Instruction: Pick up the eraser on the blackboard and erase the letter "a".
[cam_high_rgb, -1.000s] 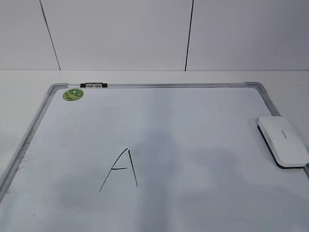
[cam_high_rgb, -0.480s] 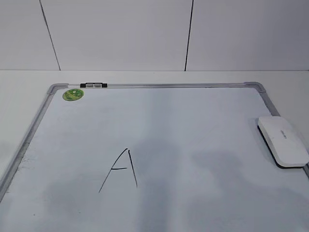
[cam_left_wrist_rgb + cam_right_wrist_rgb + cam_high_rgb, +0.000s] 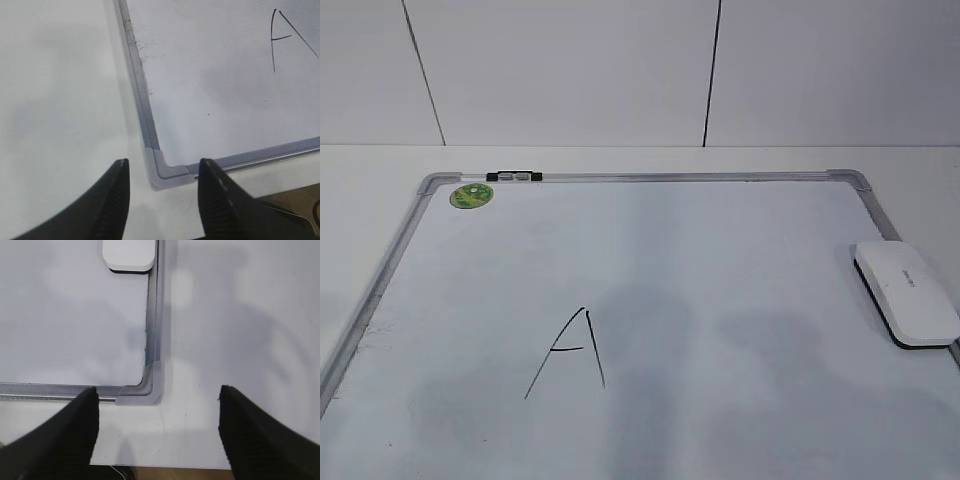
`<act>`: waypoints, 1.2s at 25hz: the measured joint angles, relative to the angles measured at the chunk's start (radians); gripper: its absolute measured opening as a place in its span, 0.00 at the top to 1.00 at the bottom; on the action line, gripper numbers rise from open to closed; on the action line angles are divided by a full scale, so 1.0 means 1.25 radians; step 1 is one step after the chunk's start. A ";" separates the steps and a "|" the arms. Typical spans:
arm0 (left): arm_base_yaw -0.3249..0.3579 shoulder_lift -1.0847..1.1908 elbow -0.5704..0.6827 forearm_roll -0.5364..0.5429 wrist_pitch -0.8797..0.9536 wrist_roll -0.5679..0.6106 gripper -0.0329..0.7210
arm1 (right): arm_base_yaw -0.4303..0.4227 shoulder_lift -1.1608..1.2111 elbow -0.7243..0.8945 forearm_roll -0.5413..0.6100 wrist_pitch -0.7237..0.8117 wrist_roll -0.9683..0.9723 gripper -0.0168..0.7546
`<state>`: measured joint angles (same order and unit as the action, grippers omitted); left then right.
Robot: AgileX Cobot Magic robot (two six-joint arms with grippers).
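Note:
The eraser [image 3: 905, 292] is a flat white block with a black underside, lying at the right edge of the blackboard [image 3: 720, 240]. The board is white with a silver frame and a green sticker [image 3: 471, 195]. A large angular capital "A" [image 3: 570, 350] is drawn at its lower left. No small cursive "a" shows in any view. My left gripper [image 3: 163, 165] is open and empty above the board's near-left corner [image 3: 160, 170]. My right gripper [image 3: 157, 392] is open and empty above the near-right corner, with the eraser [image 3: 129, 255] far ahead. Neither gripper shows in the exterior view.
The board lies on a white table [image 3: 380, 165] with a panelled wall behind it. A small black clip [image 3: 515, 176] sits on the top frame. The table's front edge [image 3: 175, 466] runs just below the right jaws.
The soft shadows on the board have shifted a little. The eraser, the board and the drawn "A" have not moved.

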<state>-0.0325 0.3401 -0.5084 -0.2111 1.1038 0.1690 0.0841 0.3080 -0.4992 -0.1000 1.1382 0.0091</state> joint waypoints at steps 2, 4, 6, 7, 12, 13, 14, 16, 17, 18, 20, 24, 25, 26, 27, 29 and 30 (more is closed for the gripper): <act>0.000 0.000 0.000 0.000 0.000 0.000 0.50 | 0.000 0.000 0.000 0.000 0.000 0.000 0.21; 0.000 0.000 0.000 0.000 0.000 0.000 0.50 | 0.000 0.000 0.000 0.000 0.000 0.000 0.21; 0.000 0.000 0.000 0.000 0.000 0.000 0.50 | 0.000 0.000 0.000 0.000 0.000 0.000 0.21; 0.000 0.000 0.000 0.000 0.000 0.000 0.50 | 0.000 0.000 0.000 0.000 0.000 0.000 0.21; 0.000 0.000 0.000 0.000 0.000 0.000 0.50 | 0.000 0.000 0.000 0.000 0.000 0.000 0.21; 0.000 -0.001 0.000 0.000 0.000 0.000 0.50 | 0.000 0.000 0.000 0.000 0.000 0.000 0.21; 0.000 -0.003 0.000 0.000 0.000 0.000 0.50 | 0.000 -0.002 0.000 0.000 0.000 0.000 0.21; 0.000 -0.018 0.000 0.000 0.000 0.000 0.50 | -0.001 -0.007 0.000 0.000 0.000 0.000 0.21; 0.002 -0.029 0.000 0.000 0.000 0.000 0.51 | -0.003 -0.012 0.000 0.000 0.000 0.000 0.21; 0.005 -0.042 0.000 0.000 0.000 0.000 0.51 | -0.004 -0.016 0.000 0.000 0.000 0.000 0.21; 0.013 -0.071 0.000 0.000 0.000 0.000 0.51 | -0.018 -0.032 0.000 0.000 0.000 0.000 0.21; 0.017 -0.142 0.000 0.000 0.000 0.000 0.51 | -0.063 -0.095 0.000 0.000 0.000 0.000 0.21; 0.017 -0.160 0.000 0.000 0.000 0.000 0.51 | -0.073 -0.117 0.000 0.000 0.000 0.000 0.21; 0.017 -0.178 0.000 0.000 0.000 0.000 0.51 | -0.078 -0.137 0.000 0.000 0.000 0.000 0.21; 0.017 -0.193 0.000 0.000 0.000 0.000 0.51 | -0.081 -0.159 0.000 -0.001 0.000 0.000 0.21; 0.017 -0.227 0.000 0.000 0.000 0.000 0.51 | -0.083 -0.202 0.000 -0.002 0.000 0.000 0.21; 0.017 -0.243 0.000 0.000 0.001 0.000 0.51 | -0.083 -0.222 0.000 -0.003 0.000 0.000 0.21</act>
<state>-0.0118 0.0370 -0.5084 -0.2111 1.1056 0.1684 -0.0198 0.0306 -0.4992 -0.1037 1.1382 0.0091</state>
